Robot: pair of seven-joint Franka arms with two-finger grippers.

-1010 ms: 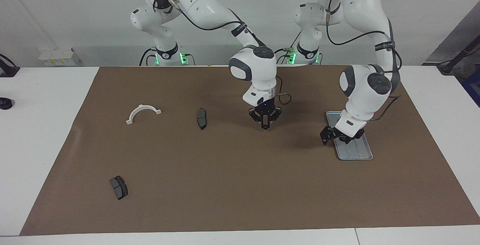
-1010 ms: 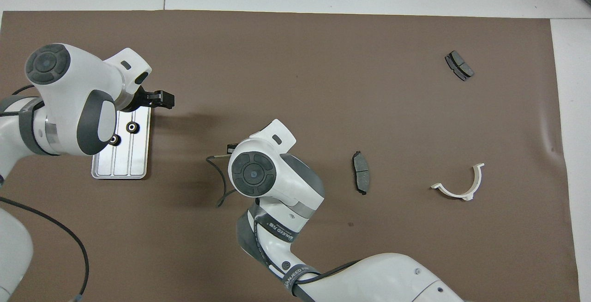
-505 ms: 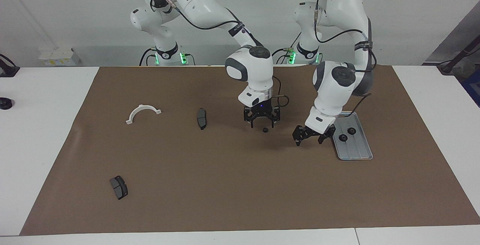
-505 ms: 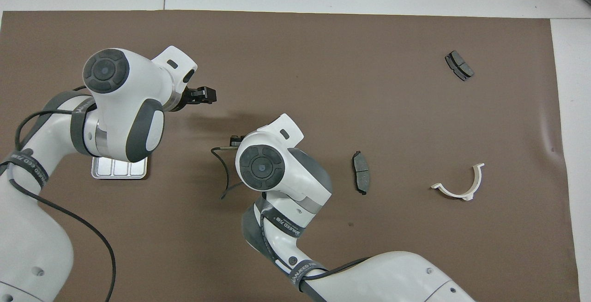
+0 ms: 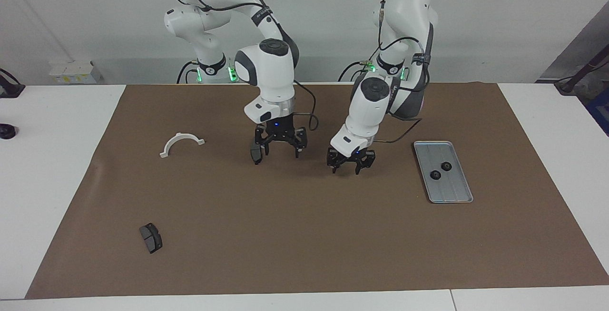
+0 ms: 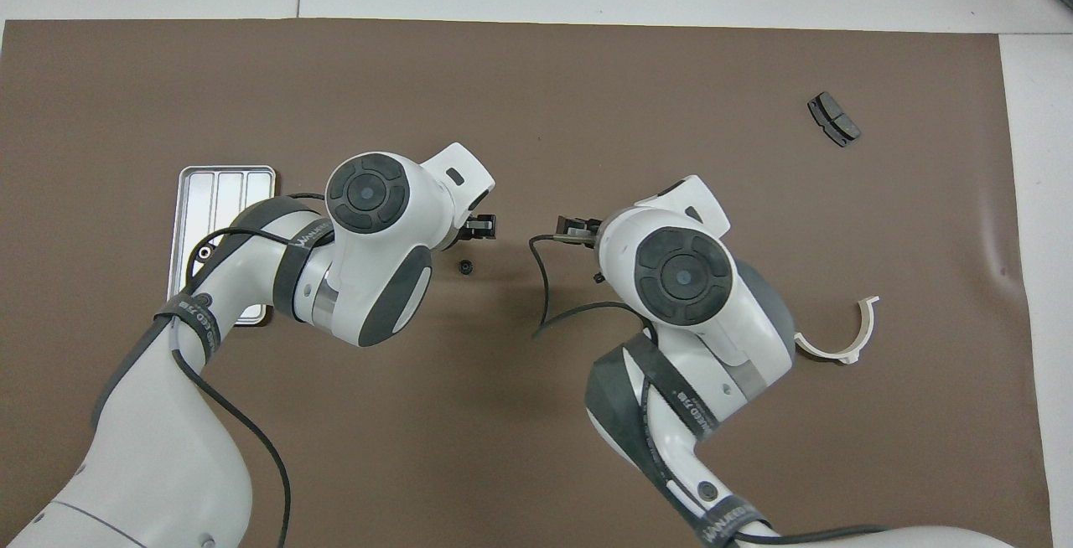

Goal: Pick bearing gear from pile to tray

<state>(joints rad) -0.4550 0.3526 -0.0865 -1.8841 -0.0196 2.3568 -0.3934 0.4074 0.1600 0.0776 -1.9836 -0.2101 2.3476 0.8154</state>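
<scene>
Beside the gear (image 6: 465, 266), left end effector (image 5: 350, 166) arrived spread; right end effector (image 5: 281, 153) withdrew, wide.

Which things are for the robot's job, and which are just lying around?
For the job: tray, two gears in it, loose gear on the mat, left gripper over it.
Lying about: two brake pads, bracket. Right gripper is moving away above the mat.

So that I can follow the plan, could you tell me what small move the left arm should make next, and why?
Probably centre the left gripper over the loose gear on the mat and lower it. Its jaws stand open, the gear lies bare just beside them, and the tray already holds two.
</scene>
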